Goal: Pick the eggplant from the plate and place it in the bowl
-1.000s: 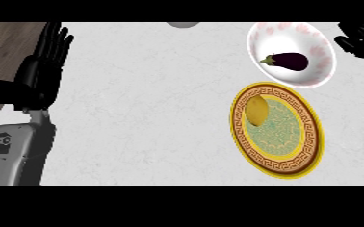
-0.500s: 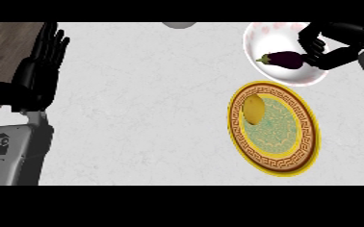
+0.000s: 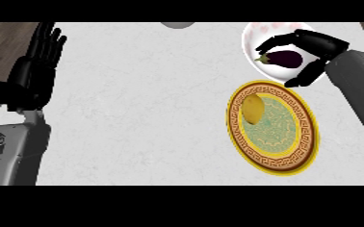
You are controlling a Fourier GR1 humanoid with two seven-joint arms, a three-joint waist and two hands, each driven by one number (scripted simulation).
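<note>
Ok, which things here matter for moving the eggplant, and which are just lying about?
For the job: eggplant, white plate, yellow patterned bowl, right hand.
Just there: yellow fruit in the bowl, grey object at top edge, resting left hand.

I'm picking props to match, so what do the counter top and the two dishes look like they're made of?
The counter top looks like pale marble or stone: faint grey veining, matte. The white dish holding the eggplant looks like glazed ceramic with pink speckles. The yellow dish also looks ceramic: glossy rim, brown key-pattern band, mottled green centre. None is certain.
</note>
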